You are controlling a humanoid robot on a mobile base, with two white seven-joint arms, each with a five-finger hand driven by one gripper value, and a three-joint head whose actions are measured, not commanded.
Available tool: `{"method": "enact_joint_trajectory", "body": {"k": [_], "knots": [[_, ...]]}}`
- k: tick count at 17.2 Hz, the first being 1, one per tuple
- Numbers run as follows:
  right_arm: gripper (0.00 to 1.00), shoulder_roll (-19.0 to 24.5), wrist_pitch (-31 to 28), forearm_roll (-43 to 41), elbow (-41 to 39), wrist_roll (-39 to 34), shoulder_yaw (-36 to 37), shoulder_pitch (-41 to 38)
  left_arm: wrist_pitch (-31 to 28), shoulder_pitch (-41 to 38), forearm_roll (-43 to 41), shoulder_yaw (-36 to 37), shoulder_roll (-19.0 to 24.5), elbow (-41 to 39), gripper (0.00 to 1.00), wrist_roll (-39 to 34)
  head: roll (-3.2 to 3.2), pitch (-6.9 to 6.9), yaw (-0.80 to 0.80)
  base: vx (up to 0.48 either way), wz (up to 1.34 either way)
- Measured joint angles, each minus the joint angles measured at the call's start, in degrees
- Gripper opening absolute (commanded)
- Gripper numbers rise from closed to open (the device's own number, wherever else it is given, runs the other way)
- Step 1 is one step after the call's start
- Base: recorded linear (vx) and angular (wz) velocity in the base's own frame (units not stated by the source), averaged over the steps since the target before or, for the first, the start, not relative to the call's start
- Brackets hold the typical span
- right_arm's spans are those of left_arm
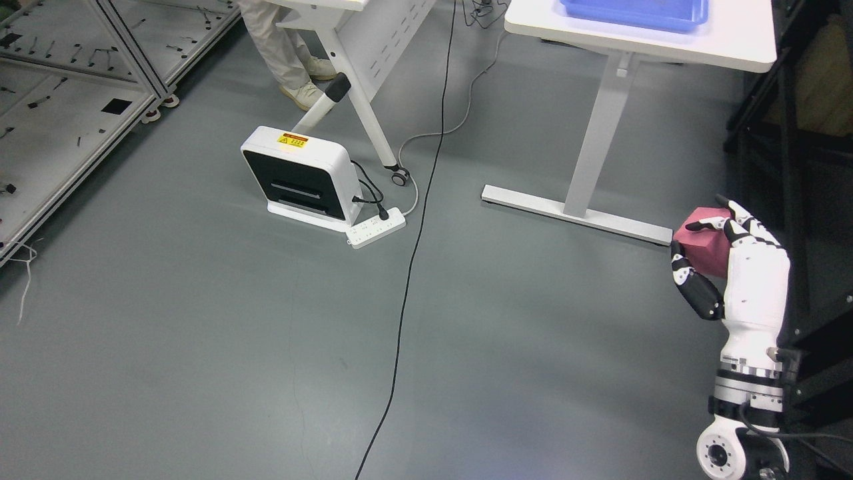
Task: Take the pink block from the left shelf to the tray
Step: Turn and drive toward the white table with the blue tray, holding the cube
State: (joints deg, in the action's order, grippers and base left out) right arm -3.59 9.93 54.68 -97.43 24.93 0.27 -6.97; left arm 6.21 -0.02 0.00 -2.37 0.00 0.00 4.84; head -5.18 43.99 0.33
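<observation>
The pink block (pixel 705 248) is held in the curled right hand (pixel 730 260), above the floor near the picture's right edge. It is judged light and rigid, best pinched across opposite flat faces. Beyond, the blue tray (pixel 633 15) is seen on the white table (pixel 700 41).

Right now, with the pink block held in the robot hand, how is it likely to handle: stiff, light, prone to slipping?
The pink block probably stays stiff: its edges look straight under the right robot hand. It seems light, since a few fingers carry it above the floor. Its flat faces make rolling unlikely once set in the blue tray.
</observation>
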Motion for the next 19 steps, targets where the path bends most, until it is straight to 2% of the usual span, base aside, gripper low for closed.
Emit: {"method": "enact_joint_trajectory", "body": {"k": [6,19], "knots": [[0.02,0.04,0.68,-0.01,-0.06,0.08,-0.12,-0.69,0.00,0.01,0.00,0.00,0.00,0.00,1.00,0.00,0.00,0.00,0.00,0.313,0.04],[0.02,-0.01,0.77,-0.01,-0.10,0.11,-0.23,-0.86,0.00,0.02,0.00,0.00,0.00,0.00,1.00,0.00,0.00,0.01,0.00,0.428,-0.21]]}}
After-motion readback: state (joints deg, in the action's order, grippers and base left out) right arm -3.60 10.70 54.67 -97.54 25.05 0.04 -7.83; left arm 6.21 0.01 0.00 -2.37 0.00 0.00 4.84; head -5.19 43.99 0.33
